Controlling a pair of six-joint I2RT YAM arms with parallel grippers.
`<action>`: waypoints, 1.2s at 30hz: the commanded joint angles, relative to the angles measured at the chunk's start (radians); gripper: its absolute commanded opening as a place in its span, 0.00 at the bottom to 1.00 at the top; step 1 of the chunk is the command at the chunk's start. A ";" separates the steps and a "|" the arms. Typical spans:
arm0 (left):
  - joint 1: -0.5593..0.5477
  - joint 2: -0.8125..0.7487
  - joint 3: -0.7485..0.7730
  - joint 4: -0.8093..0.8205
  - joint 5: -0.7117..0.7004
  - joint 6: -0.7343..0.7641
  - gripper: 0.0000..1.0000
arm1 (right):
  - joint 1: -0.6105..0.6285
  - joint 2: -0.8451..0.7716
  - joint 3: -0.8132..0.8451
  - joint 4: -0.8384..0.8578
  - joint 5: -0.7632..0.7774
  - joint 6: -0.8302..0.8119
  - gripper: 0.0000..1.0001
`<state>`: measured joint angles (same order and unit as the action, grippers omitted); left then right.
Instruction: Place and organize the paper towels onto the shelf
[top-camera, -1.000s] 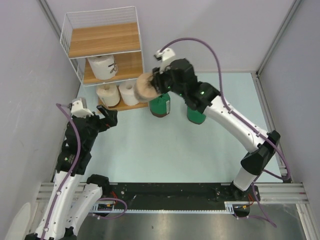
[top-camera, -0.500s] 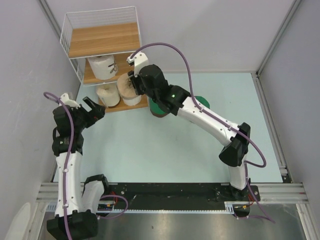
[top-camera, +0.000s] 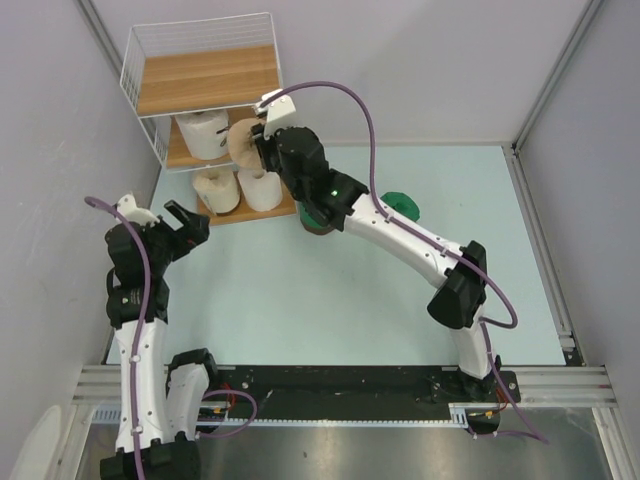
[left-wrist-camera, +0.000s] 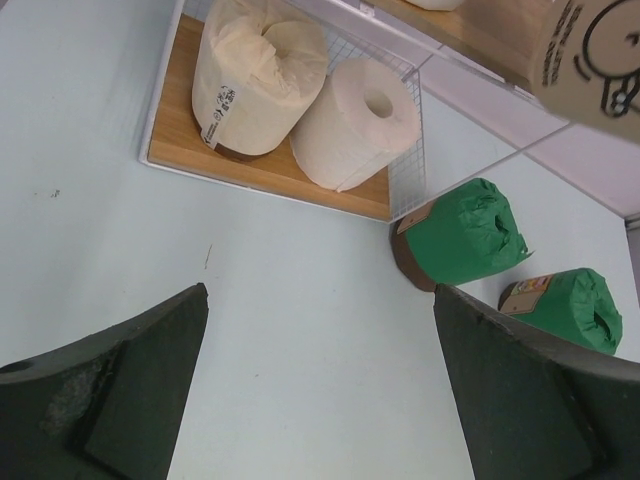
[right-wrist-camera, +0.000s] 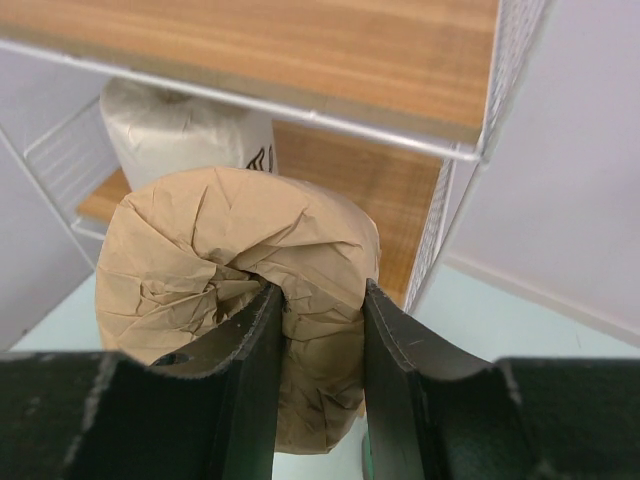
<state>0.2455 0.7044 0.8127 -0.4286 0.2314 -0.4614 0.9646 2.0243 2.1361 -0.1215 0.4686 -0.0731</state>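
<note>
RIGHT gripper (right-wrist-camera: 322, 300): clamped on tan-wrapped roll (right-wrist-camera: 200, 250) by its crimped end, apparently to slide it onto shelf's middle board (right-wrist-camera: 350, 190) just ahead, beside white roll (right-wrist-camera: 180, 130) | LEFT gripper (left-wrist-camera: 320, 295): spread wide, empty, green rolls (left-wrist-camera: 465, 232) ahead, likely next.

We record a robotics lab cell: plain lilac-grey partition walls (top-camera: 420, 70) enclose the pale green tabletop (top-camera: 300, 300) on three sides; along its near edge, a slotted aluminium rail (top-camera: 560, 378) anchors white robot arms (top-camera: 410, 240).
</note>
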 joint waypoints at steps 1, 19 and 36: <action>0.009 -0.019 -0.010 0.045 -0.009 0.010 1.00 | -0.009 0.027 0.082 0.189 0.050 -0.024 0.22; 0.009 -0.022 -0.010 0.053 0.031 -0.006 1.00 | -0.021 0.154 0.177 0.284 0.100 -0.060 0.20; 0.009 -0.023 -0.018 0.056 0.037 -0.006 1.00 | -0.036 0.202 0.211 0.237 0.067 -0.028 0.34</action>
<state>0.2455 0.6926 0.7982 -0.4038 0.2443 -0.4625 0.9363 2.2246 2.2837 0.0498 0.5484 -0.1246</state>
